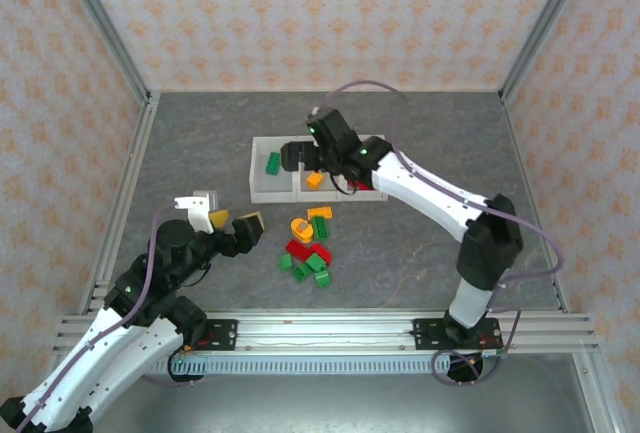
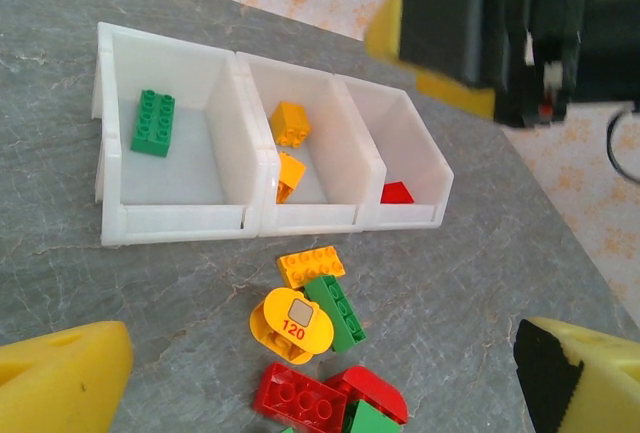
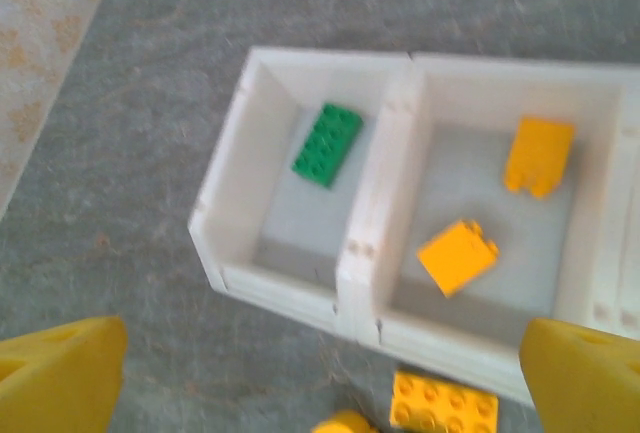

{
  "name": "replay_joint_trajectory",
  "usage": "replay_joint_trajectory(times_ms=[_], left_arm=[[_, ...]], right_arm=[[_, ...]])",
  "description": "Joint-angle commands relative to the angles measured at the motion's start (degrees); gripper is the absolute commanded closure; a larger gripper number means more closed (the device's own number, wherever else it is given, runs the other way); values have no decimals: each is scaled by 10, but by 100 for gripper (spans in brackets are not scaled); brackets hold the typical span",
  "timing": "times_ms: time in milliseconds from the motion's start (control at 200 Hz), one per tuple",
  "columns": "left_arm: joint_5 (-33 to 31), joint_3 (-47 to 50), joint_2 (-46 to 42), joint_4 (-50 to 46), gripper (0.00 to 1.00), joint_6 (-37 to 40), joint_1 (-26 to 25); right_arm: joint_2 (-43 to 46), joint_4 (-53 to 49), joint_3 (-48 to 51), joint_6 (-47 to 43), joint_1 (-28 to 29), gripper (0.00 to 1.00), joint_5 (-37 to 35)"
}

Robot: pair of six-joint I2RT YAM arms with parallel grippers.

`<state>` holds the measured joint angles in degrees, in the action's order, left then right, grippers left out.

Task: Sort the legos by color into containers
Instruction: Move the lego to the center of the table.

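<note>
White translucent containers [image 1: 268, 196], three joined in a row, stand mid-bench [image 1: 200, 143] in the top view. Loose legos [image 1: 310, 245], about eight in red, green and orange-yellow, lie heaped just in front of them. Left pincer [image 1: 234, 223] hovers spread wide and empty, left of the heap. Right pincer [image 1: 315, 161] hangs above the middle container.

Left wrist view: one green brick [image 2: 153, 123] lies in the left container, two orange bricks [image 2: 290, 123] in the middle, one red brick [image 2: 396, 193] in the right. A round yellow piece [image 2: 290, 325] marked 120 lies among the loose ones.

Right wrist view: yellow fingertips [image 3: 60, 378] stand far apart, gripping nothing, above the green and orange compartments.
</note>
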<state>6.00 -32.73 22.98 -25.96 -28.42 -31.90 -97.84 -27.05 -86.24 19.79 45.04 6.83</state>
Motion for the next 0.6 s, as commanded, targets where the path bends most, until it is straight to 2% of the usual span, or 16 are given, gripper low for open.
replay_joint_trajectory(times_ms=[0, 135, 285, 596], left_arm=[[12, -4, 0, 15, 1, 15, -3], [16, -3, -1, 16, 1, 15, -3], [14, -3, -2, 16, 1, 16, -3], [12, -3, 0, 15, 1, 14, -3]], right_arm=[[38, 37, 94, 28, -3, 1, 19], [84, 75, 195, 40, -2, 1, 56], [100, 96, 264, 50, -2, 3, 70], [41, 143, 299, 44, -1, 12, 111]])
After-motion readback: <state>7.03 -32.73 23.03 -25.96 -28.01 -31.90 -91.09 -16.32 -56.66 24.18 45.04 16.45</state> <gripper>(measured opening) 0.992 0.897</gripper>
